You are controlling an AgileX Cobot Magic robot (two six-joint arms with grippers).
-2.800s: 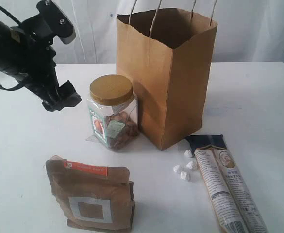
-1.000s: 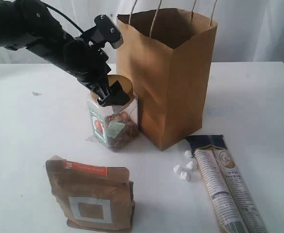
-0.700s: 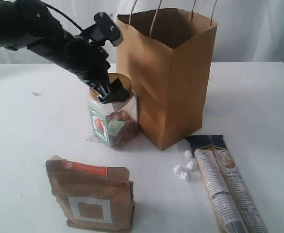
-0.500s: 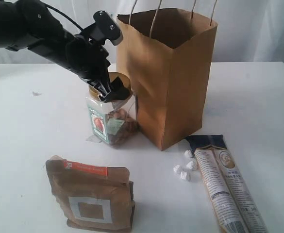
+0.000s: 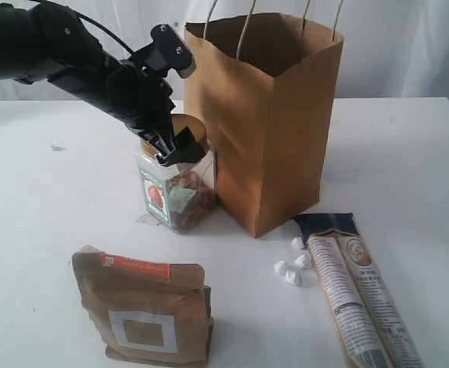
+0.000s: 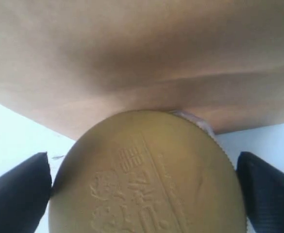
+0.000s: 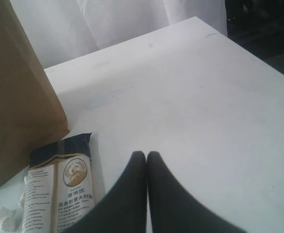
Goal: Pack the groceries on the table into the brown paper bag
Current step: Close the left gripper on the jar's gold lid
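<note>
The gold-lidded clear jar (image 5: 174, 195) stands against the left wall of the brown paper bag (image 5: 278, 130). My left gripper (image 5: 174, 149) comes down on it from the left, a dark finger on each side of the gold lid (image 6: 151, 179), wide open. The brown pouch with the orange strip (image 5: 143, 310) stands at the front left. The long beige printed packet (image 5: 358, 295) lies flat at the front right. My right gripper (image 7: 147, 155) hovers shut and empty over the table (image 7: 205, 107) beside that packet (image 7: 59, 189). No bottle, dark jar or carton shows.
Several small white lumps (image 5: 289, 268) lie between the bag and the long packet. A tiny dark scrap (image 5: 55, 147) sits at the far left of the table. The bag's mouth stands open, its pale string handles pointing up.
The left arm swung right from beside the jar and came down onto its lid. In the last second the jar has shifted slightly left and tilted between the fingers.
</note>
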